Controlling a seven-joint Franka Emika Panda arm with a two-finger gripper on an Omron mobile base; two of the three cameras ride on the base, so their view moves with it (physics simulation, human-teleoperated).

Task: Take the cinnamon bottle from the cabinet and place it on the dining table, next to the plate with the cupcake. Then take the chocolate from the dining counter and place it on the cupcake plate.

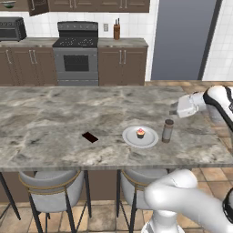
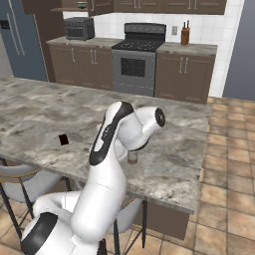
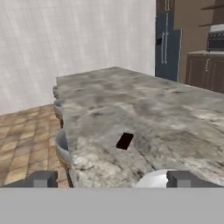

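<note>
Table [image 1: 54,123]: bottle [image 1: 168,130] upright just right of cupcake [image 1: 140,133] plate [image 1: 129,138], chocolate [image 1: 90,137] left, hand [image 1: 174,109] released above, holding nothing.

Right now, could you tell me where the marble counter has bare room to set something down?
The wide stretch left of the chocolate is bare, as is the whole far half of the marble counter toward the stove. It is crowded at the near right, where the cinnamon bottle stands close beside the cupcake plate, with the open gripper above.
</note>
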